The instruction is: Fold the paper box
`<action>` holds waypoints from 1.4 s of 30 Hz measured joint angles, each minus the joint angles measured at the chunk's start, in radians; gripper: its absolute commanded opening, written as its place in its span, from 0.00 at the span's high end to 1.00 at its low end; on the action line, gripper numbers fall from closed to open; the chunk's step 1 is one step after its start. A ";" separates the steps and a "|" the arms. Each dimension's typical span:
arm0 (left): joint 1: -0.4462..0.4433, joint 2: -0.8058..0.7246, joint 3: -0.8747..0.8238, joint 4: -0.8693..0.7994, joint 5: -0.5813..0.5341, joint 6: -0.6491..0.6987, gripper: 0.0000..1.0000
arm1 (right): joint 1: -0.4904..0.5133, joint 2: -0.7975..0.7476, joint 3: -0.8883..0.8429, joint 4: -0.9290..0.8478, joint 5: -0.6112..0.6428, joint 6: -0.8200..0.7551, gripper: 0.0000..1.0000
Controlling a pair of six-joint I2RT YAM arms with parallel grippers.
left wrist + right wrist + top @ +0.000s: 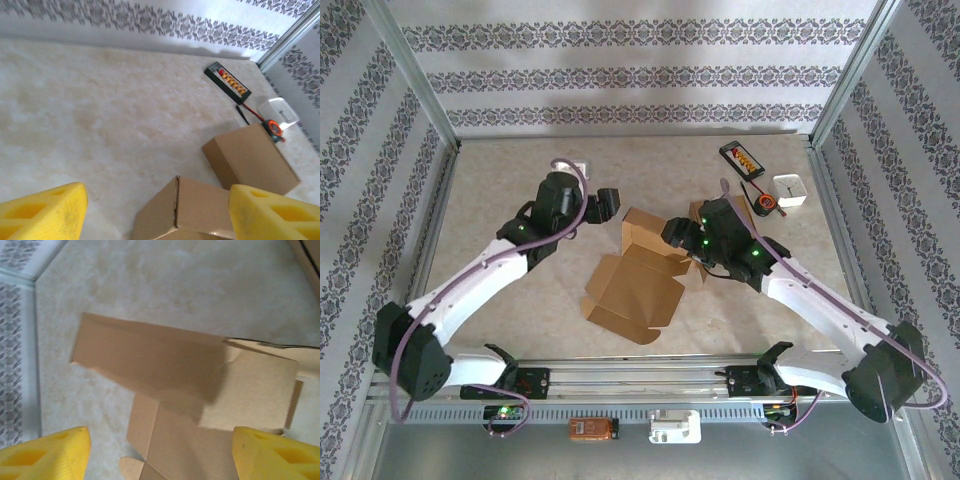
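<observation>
The brown paper box [638,285] lies mid-table, partly folded. Its flat panels spread toward the front and its raised walls [652,232] stand at the back. My left gripper [604,206] hovers just left of the raised part. It is open, and a folded box corner [195,205] shows below the gap between its yellow fingers [42,215]. My right gripper [682,236] hangs over the box's right side, also open. Its yellow fingertips [277,452] are spread wide above the flat cardboard panels [150,357], touching nothing that I can see.
A black device with coloured buttons [743,158], a small white container [790,190] and an orange-and-black item [763,205] sit at the back right. A small white object [576,165] lies at the back left. Patterned walls and metal posts enclose the table.
</observation>
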 measured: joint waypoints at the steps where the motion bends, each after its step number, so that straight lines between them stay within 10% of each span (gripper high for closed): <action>1: 0.019 0.026 0.006 0.000 0.047 -0.024 0.24 | 0.000 0.009 -0.012 0.011 0.010 0.011 0.26; 16: 0.040 0.268 0.016 0.089 0.324 -0.144 0.38 | -0.021 0.143 -0.042 0.185 0.081 -0.005 0.45; 27: 0.045 0.123 -0.154 0.126 0.252 -0.216 0.48 | -0.027 0.298 0.089 0.218 0.031 -0.179 0.51; 42: 0.047 0.028 -0.207 0.151 0.115 -0.253 0.31 | -0.052 0.204 0.103 0.180 0.021 -0.277 0.36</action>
